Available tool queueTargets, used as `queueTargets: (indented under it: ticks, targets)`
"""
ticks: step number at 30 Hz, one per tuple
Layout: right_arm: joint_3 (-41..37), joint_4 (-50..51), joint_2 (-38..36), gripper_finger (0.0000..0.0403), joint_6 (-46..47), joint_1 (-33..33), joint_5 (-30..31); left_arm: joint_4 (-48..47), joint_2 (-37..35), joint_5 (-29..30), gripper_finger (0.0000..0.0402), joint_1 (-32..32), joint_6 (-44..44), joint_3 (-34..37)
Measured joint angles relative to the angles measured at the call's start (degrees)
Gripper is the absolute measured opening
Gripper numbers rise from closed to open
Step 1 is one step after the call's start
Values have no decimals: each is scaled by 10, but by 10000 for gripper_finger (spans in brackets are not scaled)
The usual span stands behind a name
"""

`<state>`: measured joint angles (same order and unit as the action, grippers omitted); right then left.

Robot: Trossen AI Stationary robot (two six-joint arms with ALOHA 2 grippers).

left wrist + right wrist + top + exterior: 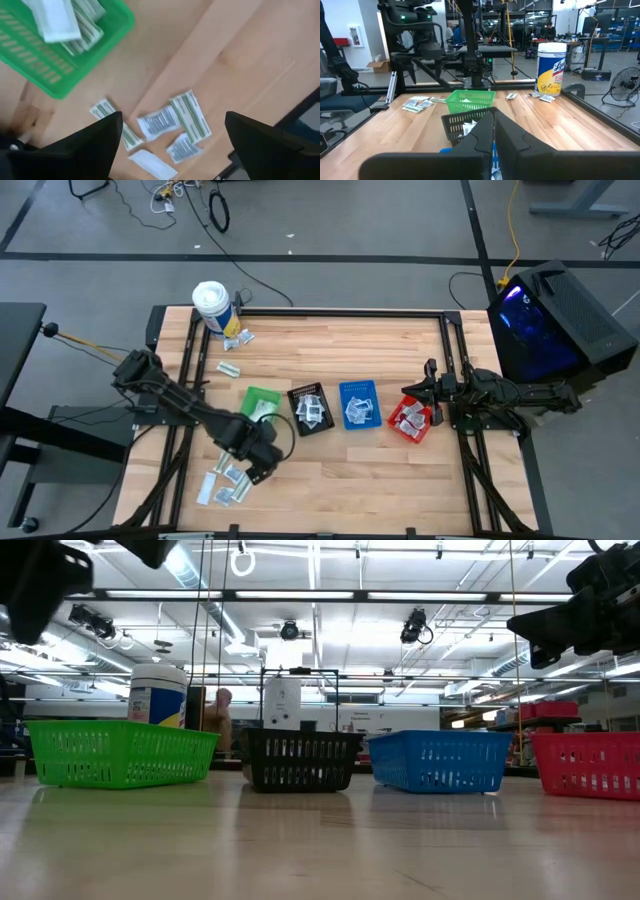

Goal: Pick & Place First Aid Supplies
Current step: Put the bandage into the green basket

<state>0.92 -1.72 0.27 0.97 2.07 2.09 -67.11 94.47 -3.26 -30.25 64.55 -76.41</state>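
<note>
Hovering with fingers spread, the left hand [170, 137] hangs over flat, crinkly printed sachets [172, 122] on the pale wooden desk [235, 55] beside the slotted green plastic bin [55, 75]. The high view shows the right hand [432, 387], clenched on nothing, above the red bin [410, 420].

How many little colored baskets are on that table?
4, in a row across the table's middle: green nearest the left arm, then black, then blue, and red nearest the right arm. All hold packets.
</note>
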Motion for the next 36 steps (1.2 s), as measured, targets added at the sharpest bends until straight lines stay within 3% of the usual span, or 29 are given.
queueTargets:
  ticks: [7, 17, 25, 36]
  targets:
    - [0, 0, 0, 23, 0, 0, 0, 11, 5, 7, 360, -47, 22, 9]
    - [0, 0, 0, 23, 0, 0, 0, 176, 5, 21, 360, -94, 95, 101]
    - [0, 0, 0, 23, 0, 0, 0, 223, 5, 50, 360, -128, 156, 163]
    - [0, 0, 0, 23, 0, 0, 0, 278, 24, 75, 360, -130, 182, 166]
